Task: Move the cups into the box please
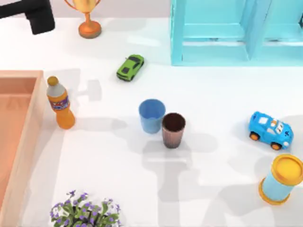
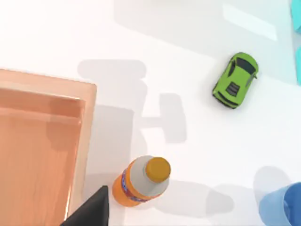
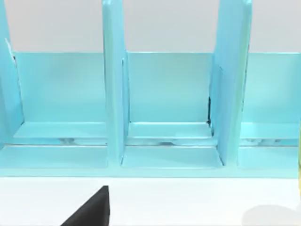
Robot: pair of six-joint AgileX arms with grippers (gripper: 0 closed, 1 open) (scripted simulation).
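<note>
The light blue cup (image 1: 152,115) and the dark reddish-brown cup (image 1: 173,129) stand upright and touching near the table's middle. An edge of the blue cup (image 2: 284,207) also shows in the left wrist view. The box (image 1: 19,137), with tan wooden walls and an orange floor, lies along the left edge, and its corner (image 2: 70,122) appears in the left wrist view. My left arm (image 1: 35,16) hangs at the back left, far from both cups. A black corner of my left gripper (image 2: 89,214) hangs above the box wall and bottle. A black corner of my right gripper (image 3: 89,212) faces the shelf.
An orange bottle (image 1: 60,104) stands beside the box's right wall. A green toy car (image 1: 130,67), a trophy (image 1: 88,21) and a turquoise shelf unit (image 1: 227,33) sit at the back. A blue toy car (image 1: 271,130), a blue cylinder with a yellow lid (image 1: 282,178) and flowers (image 1: 85,213) are nearer.
</note>
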